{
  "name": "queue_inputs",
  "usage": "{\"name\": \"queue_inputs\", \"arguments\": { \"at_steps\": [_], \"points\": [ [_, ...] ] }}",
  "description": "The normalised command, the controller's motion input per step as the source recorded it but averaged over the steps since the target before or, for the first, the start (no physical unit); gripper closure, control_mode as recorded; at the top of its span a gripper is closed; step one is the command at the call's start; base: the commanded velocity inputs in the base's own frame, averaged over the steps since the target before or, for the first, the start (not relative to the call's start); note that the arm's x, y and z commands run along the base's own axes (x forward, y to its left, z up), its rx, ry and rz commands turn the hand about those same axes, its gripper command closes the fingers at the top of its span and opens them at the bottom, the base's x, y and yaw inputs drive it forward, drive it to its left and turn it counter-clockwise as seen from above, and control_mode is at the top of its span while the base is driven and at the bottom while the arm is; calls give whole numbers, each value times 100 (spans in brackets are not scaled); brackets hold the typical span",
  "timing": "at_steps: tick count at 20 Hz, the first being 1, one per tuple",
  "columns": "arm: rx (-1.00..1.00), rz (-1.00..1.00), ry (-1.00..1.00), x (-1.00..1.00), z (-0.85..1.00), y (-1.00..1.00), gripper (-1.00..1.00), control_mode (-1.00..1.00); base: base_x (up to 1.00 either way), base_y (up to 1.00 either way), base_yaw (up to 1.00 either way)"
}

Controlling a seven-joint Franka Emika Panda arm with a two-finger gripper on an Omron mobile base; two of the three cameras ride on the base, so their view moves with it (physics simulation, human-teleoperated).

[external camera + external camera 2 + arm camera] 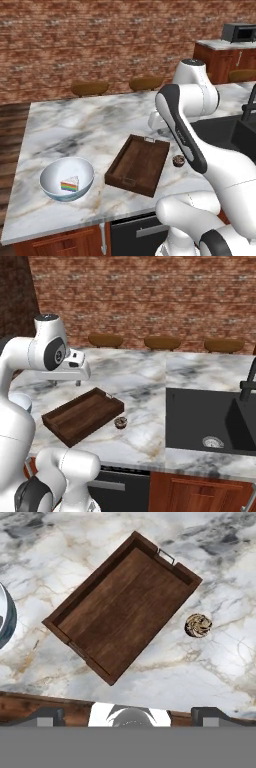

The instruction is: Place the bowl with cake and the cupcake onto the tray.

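Observation:
The bowl with cake (66,179) stands near the counter's front left; it is pale blue outside, white inside, and holds a rainbow wedge. Its rim (6,619) just shows at the left edge of the hand view. The dark wooden tray (138,164) (82,415) (122,607) lies empty at an angle in the middle. The small brown cupcake (178,160) (120,422) (198,625) sits on the marble just right of the tray. My gripper (66,383) (127,716) hangs open above the tray's far end, well clear of it, with nothing between its fingers.
A black sink (210,421) with a dark faucet (248,381) is set into the counter to the right. Brown stools (90,88) line the far side under a brick wall. A microwave (239,32) sits on a back counter. The marble counter edge (45,704) runs close below the tray.

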Motion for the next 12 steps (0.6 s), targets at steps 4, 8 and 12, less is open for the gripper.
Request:
{"name": "queue_inputs", "arguments": {
  "at_steps": [4, 8, 12],
  "points": [
    [0, 0, 0, 0, 0, 0, -100, 100, 42, 44, 0],
    [0, 0, 0, 0, 0, 0, -100, 100, 47, 19, -1],
    [0, 0, 0, 0, 0, 0, -100, 100, 15, 9, -2]
  ]
}}
